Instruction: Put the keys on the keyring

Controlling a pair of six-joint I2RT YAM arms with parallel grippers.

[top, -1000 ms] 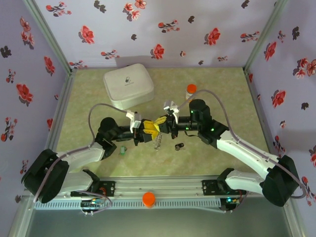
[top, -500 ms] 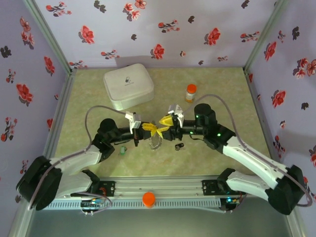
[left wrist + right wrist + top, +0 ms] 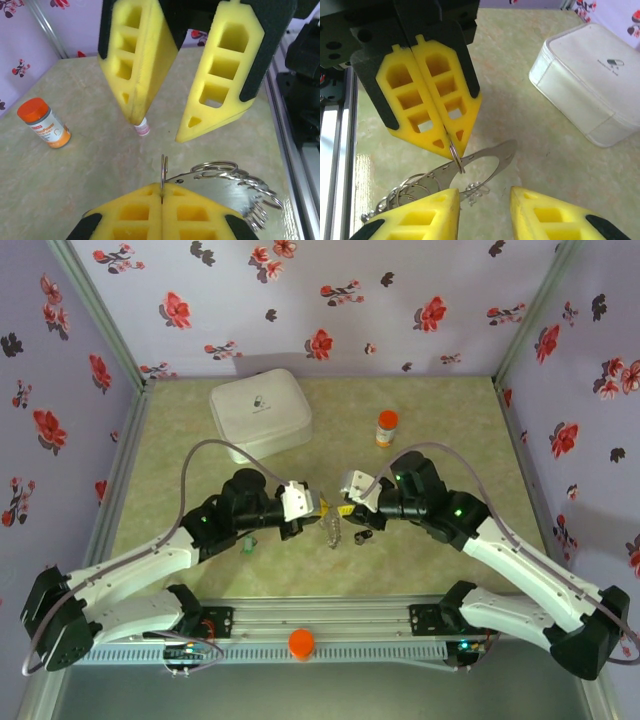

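The left hand pinches the keyring by one ring. The right hand is partly open just beside it. A few things lie around them.

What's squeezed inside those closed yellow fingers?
The left gripper is pinching one thin metal ring of the keyring. The rest of the keyring sticks out past the tips. The bit of ring clamped inside is hidden.

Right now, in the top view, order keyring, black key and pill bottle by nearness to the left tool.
1. keyring, pinched in the left tool.
2. black key, on the table just right of it.
3. pill bottle, far back right.
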